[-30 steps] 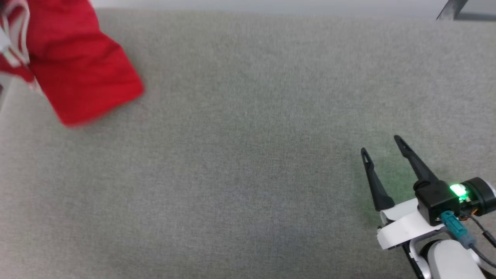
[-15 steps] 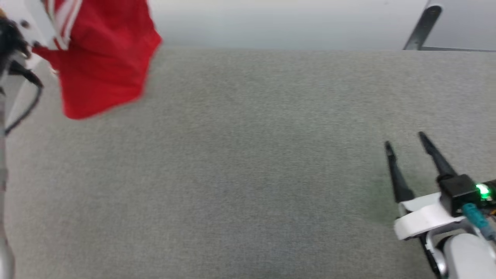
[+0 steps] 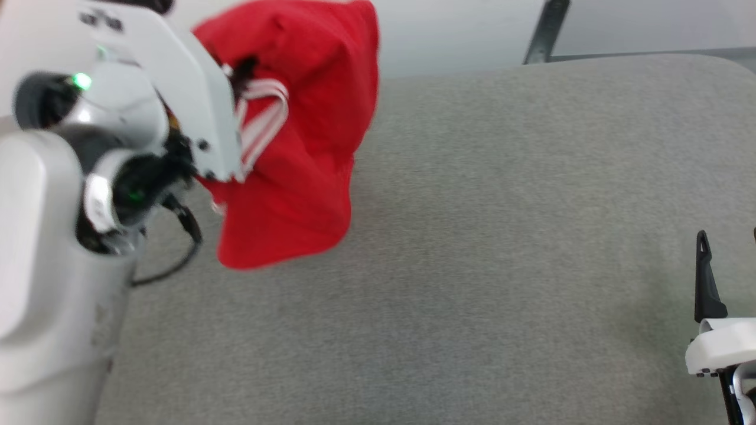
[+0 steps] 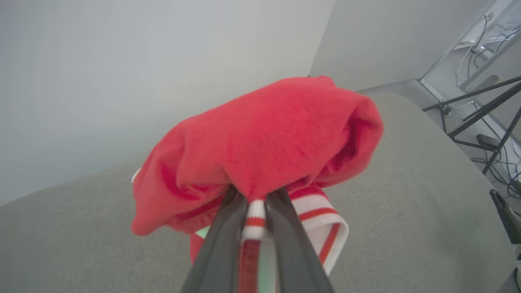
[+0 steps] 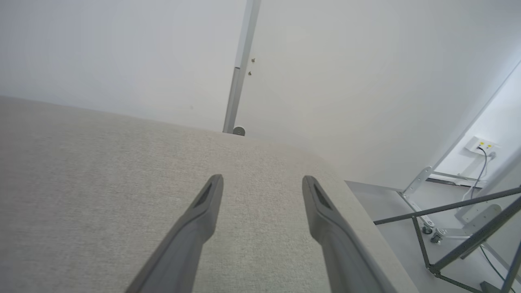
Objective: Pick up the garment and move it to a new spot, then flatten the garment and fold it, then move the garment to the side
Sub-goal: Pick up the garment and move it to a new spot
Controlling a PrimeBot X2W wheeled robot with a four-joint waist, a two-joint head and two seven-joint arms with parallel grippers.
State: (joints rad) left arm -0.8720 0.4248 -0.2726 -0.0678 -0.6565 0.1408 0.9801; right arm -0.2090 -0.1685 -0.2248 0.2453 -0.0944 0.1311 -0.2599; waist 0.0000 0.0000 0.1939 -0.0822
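And there it is: the garment [image 3: 295, 171] is seen at the upper left of the head view, bunched, bright red and blurred at its edges. It is gripped by the left pincer [image 4: 256, 199], whose two dark fingers are drawn narrow and clamped on a band of the striped trim [image 4: 321, 215]. In the left wrist view the red cloth is heaped over the fingertips, and a loop of the white-and-red trim is seen hanging just to the right of them.

The garment is carried over the far left part of the table [image 3: 472, 265], which is covered in grey woven fabric. Its lowest fold is seen hanging down toward that surface, but whether the fold touches it cannot be told. No number is shown on the cloth as it is turned now.

The pale left arm [image 3: 53, 248] is seen large at the left edge of the head view. A green light [image 3: 81, 81] is lit on it, and a black cable [image 3: 177, 265] is looped beneath.

Over on the other side, the right pincer [image 5: 262, 177] is held wide, with nothing between its fingers. It is poised above bare table near the right edge, well apart from the garment. Beyond that edge, a grey post [image 5: 241, 81] is seen against the wall, with a dark metal frame [image 5: 468, 240] lower right.
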